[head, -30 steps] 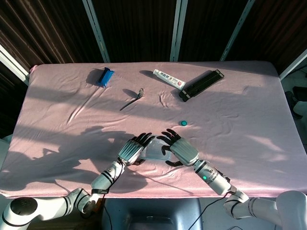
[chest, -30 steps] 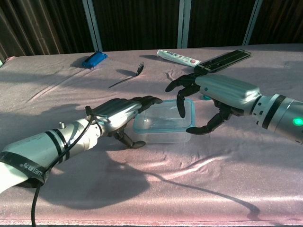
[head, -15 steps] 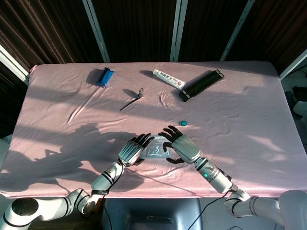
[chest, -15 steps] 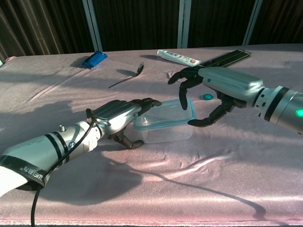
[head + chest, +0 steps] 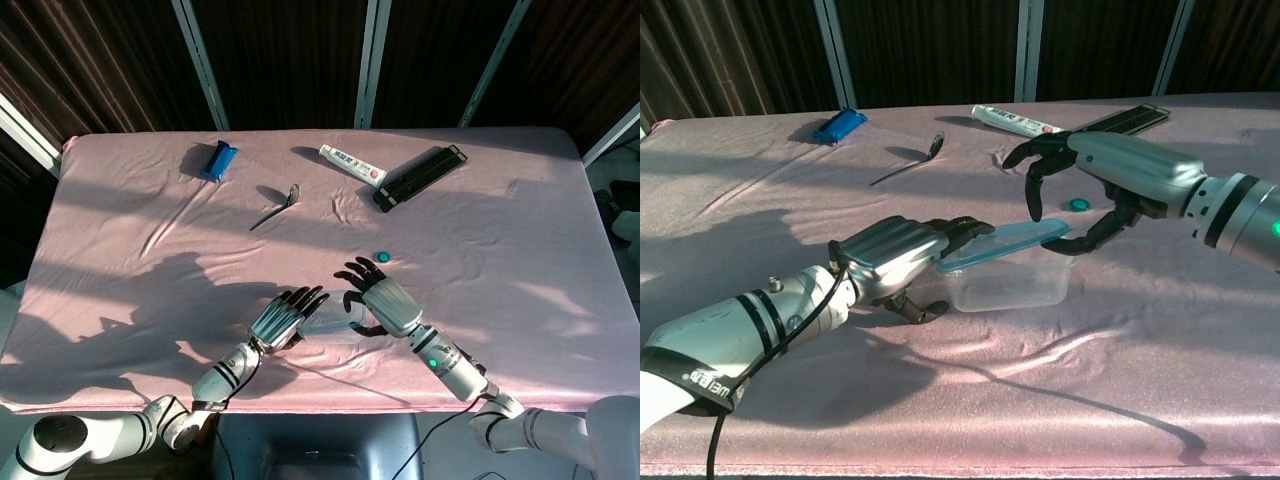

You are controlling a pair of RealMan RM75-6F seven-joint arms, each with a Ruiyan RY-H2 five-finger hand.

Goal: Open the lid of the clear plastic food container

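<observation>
The clear plastic container [image 5: 1008, 287] stands on the pink cloth near the table's front edge, seen small between the hands as the container [image 5: 328, 325] in the head view. Its blue-rimmed lid [image 5: 1002, 242] is tilted, right end raised off the tub, left end still down. My right hand [image 5: 1092, 185] pinches that raised end, thumb under the rim and a finger arched just above it. My left hand [image 5: 896, 264] grips the container's left side, fingers lying over the lid's low end and thumb against the tub's base. From above, the left hand [image 5: 283, 318] and right hand [image 5: 383, 303] flank the tub.
A teal cap [image 5: 382, 257] lies just behind the right hand. Further back are a spoon [image 5: 275, 208], a blue packet [image 5: 219, 159], a white tube [image 5: 352, 165] and a black bar [image 5: 421, 175]. The table's front edge runs close below the hands.
The lid lay flat on the tub; its right end has now lifted with the right hand. The container has slid slightly to the right.
</observation>
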